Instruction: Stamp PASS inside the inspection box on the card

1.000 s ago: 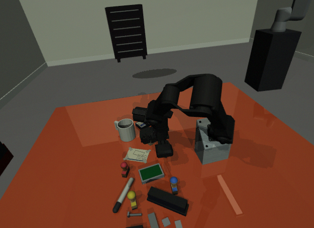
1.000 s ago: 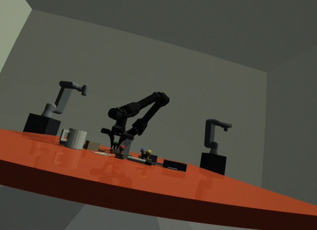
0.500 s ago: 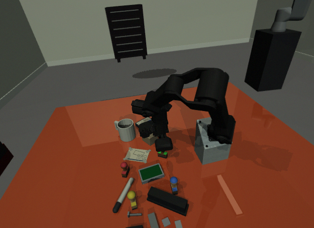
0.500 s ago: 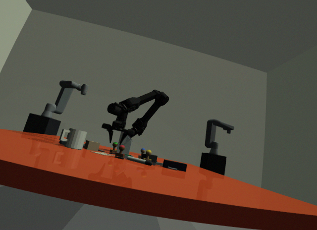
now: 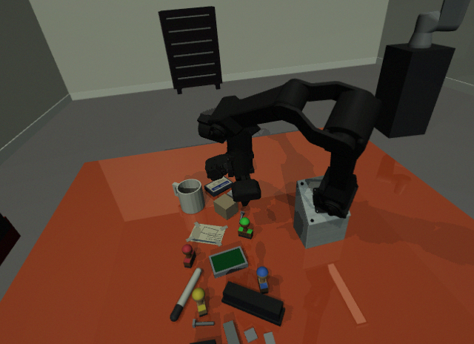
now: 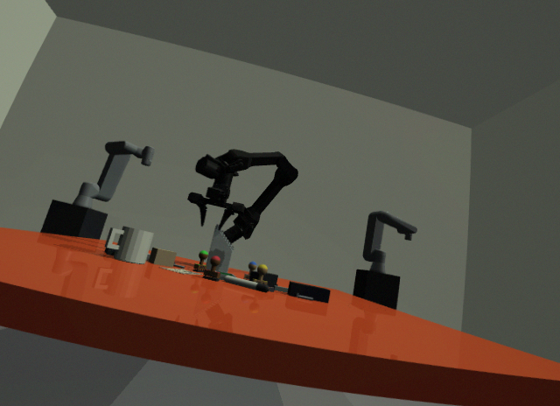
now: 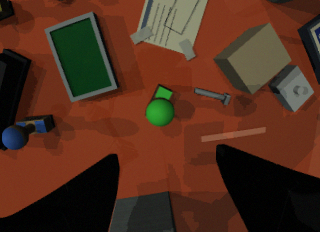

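Observation:
The green-knobbed stamp [image 5: 244,222] [image 6: 203,254] [image 7: 160,112] stands upright on the orange bench between the card and the arm's base. My gripper [image 6: 211,227] [image 7: 167,157] is open and empty, raised well above the stamp; its two fingers are apart in the wrist view. The taped card [image 5: 208,239] [image 7: 194,32] lies flat, with printed lines and an outlined box [image 7: 191,16]; I can make out no print inside the box. The green ink pad [image 5: 228,259] [image 7: 80,59] lies in its grey tray near the card. The stamp's underside is hidden.
Red [image 5: 187,249], yellow [image 5: 198,294] and blue [image 5: 262,271] stamps stand around the pad. A mug [image 5: 192,199], a tan block [image 5: 226,207] and a bolt [image 7: 211,95] are near the card. A white marker [image 5: 187,290] and a black bar-shaped object [image 5: 252,300] lie nearer the top camera.

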You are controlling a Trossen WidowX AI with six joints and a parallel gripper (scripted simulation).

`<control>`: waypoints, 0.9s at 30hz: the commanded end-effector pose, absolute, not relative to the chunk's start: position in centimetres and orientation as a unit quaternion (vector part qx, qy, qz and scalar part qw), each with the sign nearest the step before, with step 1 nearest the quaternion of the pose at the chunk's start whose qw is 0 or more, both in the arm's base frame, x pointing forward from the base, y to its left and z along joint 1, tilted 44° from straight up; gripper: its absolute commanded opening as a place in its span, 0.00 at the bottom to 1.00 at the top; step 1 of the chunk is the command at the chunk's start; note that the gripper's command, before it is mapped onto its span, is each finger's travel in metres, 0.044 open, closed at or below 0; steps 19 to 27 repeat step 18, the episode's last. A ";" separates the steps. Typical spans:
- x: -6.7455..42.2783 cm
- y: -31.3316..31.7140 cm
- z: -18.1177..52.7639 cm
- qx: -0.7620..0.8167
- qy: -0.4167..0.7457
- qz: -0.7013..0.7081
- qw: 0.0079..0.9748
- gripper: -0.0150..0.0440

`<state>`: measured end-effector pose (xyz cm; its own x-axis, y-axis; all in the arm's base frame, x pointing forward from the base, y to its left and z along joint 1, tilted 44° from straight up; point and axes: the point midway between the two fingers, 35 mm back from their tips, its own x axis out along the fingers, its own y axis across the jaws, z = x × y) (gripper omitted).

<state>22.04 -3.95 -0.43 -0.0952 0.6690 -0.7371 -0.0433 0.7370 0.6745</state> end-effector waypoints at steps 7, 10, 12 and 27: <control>22.1 -4.1 -0.3 0.225 0.684 0.282 0.635 0.71; 22.1 -4.1 -0.3 0.228 0.683 0.281 0.634 0.71; 22.1 -4.1 -0.3 0.228 0.683 0.281 0.634 0.71; 22.1 -4.1 -0.3 0.228 0.683 0.281 0.634 0.71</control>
